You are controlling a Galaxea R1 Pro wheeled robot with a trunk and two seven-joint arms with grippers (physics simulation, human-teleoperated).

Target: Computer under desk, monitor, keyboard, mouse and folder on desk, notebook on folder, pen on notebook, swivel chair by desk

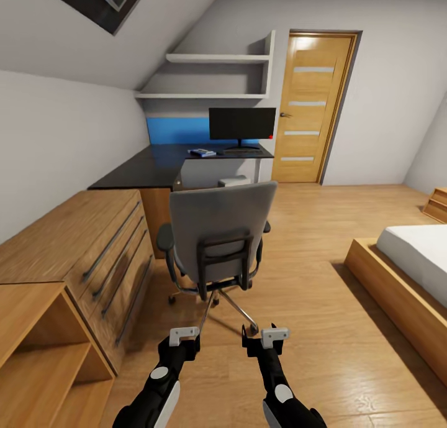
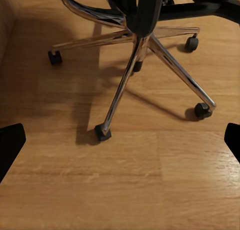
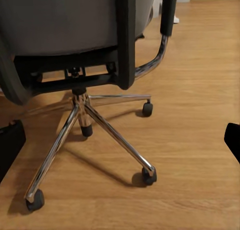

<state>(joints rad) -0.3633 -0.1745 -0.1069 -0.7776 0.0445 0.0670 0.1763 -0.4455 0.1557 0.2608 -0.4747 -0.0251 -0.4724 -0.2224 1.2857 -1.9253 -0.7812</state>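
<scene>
The swivel chair [image 1: 220, 229] stands in the middle of the floor with its tall grey back toward me, hiding its seat. Beyond it is the black L-shaped desk [image 1: 149, 167]. The monitor [image 1: 242, 123] stands on the desk's far end, with a small flat bluish item [image 1: 202, 152] to its left. The light grey computer [image 1: 233, 181] sits on the floor under the desk. My left gripper [image 1: 184, 336] and right gripper [image 1: 273, 336] hang open and empty just short of the chair. The chrome star base [image 2: 135, 55] [image 3: 85, 120] lies ahead of both grippers.
A light wooden chest of drawers [image 1: 93, 241] and an open shelf unit [image 1: 37, 347] line the left wall. A bed [image 1: 410, 266] stands at the right. A wooden door [image 1: 313, 105] is beyond the desk, with white wall shelves [image 1: 211, 74] above it.
</scene>
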